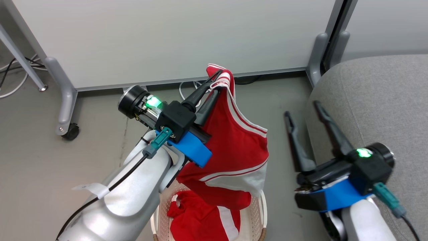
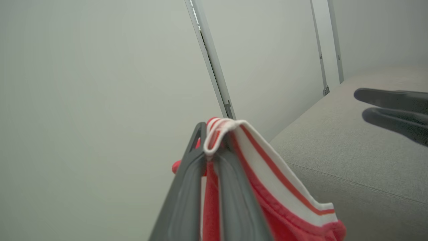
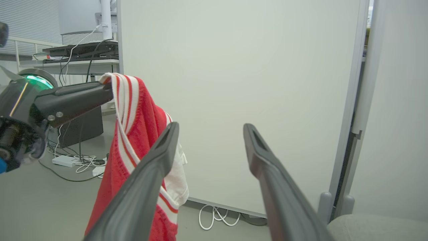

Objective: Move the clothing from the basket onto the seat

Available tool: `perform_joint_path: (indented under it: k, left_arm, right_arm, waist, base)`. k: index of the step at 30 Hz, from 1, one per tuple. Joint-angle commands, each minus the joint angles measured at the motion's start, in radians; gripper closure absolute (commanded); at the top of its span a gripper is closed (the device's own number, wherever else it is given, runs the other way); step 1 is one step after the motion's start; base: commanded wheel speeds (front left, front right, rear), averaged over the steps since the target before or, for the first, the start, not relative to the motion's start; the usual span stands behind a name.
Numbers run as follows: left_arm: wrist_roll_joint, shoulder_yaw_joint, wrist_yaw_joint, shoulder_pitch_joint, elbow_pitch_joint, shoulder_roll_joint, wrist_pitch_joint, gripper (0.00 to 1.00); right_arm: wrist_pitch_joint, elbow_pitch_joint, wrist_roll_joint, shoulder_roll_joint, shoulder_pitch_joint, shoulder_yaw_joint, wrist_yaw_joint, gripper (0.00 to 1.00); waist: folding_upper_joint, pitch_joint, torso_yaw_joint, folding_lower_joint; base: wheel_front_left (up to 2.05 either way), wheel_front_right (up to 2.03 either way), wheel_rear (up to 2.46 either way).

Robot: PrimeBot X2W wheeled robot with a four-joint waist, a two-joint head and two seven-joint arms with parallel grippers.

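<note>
In the head view there are two red garments: one garment (image 1: 234,147) hangs from the left gripper (image 1: 216,77), clamped on its striped edge, above the single basket (image 1: 263,204) holding the other garment (image 1: 200,217), with the one seat (image 1: 378,100) at right; the left wrist view shows the same pinch; in the right wrist view the right gripper (image 3: 210,127) stands apart, empty.

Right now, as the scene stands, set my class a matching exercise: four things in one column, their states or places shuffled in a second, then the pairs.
Column A: 1 left claw; 2 right claw; 3 basket; 4 seat.
Column B: a light grey, on the robot's right; b shut on the hanging red garment; c open, holding nothing; d holds the other red garment.
Pairs: 1-b; 2-c; 3-d; 4-a.
</note>
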State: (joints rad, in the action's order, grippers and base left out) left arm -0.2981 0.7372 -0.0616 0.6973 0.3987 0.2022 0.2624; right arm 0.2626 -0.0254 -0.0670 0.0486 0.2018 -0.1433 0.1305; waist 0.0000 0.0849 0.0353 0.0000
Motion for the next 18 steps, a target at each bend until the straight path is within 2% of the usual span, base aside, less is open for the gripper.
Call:
perform_joint_path:
  k: [1,9,18]
  left_arm:
    - [-0.002,0.002,0.003,0.011,0.001,0.003,0.001,1.00]
    - [0.001,0.012,0.000,0.026,0.002,-0.009,0.002,1.00]
    - [0.011,0.038,-0.005,0.042,-0.007,-0.033,0.003,1.00]
  right_arm:
    - [0.004,-0.001,0.009,0.011,0.023,-0.032,0.000,0.00]
    - [0.004,-0.092,0.009,0.061,0.119,-0.207,0.000,0.00]
    - [0.003,-0.278,0.015,0.071,0.235,-0.312,0.000,0.00]
  waist:
    - [0.0000,0.001,0.000,0.0000]
    - [0.0000,0.008,0.013,0.0000]
    - [0.0000,0.021,0.036,0.0000]
  base:
    - [0.00,0.00,0.00]
    - [0.00,0.00,0.00]
    - [0.00,0.00,0.00]
